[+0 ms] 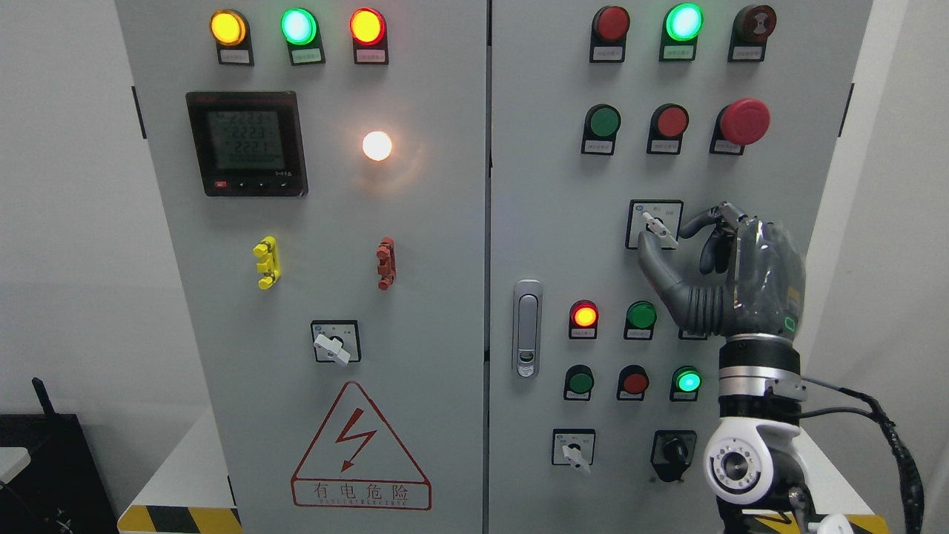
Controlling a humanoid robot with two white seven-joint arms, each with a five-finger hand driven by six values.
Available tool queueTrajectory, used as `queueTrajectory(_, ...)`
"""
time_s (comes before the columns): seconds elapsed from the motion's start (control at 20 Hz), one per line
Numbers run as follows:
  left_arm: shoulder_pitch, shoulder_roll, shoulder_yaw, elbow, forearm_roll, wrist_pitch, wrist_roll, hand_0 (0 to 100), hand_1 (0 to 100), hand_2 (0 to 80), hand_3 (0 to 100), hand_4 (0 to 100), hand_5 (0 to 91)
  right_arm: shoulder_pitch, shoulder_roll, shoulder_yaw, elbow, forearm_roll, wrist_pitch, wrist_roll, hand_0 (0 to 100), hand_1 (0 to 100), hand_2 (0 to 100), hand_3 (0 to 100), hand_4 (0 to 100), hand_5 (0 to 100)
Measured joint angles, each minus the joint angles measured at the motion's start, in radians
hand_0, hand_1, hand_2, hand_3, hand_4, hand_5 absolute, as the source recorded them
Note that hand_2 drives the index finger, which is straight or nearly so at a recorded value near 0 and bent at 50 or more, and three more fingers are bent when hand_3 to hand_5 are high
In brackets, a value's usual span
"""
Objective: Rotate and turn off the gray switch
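On the left door I see a similar gray switch (331, 347) under the meter (246, 143), well apart from my work. The door latch (526, 327) sits between. On the right door, my right hand (671, 241) pinches the gray switch (658, 227), thumb below and forefinger above, set to twist it. The red mushroom button (744, 121) above and indicator lamps (612, 317) below stay clear.

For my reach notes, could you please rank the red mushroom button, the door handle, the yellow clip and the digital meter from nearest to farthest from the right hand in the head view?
From the right hand:
1. Red mushroom button, just above it on the right door.
2. Door handle, at that door's left edge.
3. Yellow clip, on the left door.
4. Digital meter, upper left door; close to the clip, but slightly farther.
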State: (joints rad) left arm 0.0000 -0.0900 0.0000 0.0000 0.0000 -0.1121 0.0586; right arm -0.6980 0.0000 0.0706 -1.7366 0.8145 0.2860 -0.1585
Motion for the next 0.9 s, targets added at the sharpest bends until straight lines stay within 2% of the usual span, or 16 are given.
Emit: queueTrajectory(0.9,0.0,0.0,0.0,0.0,0.0,0.0,0.0,12,39,0.0,0,0,0.0,-0.01,0.0,0.014,0.004,0.001,0.013,0.0,15,43,62,100,100,100)
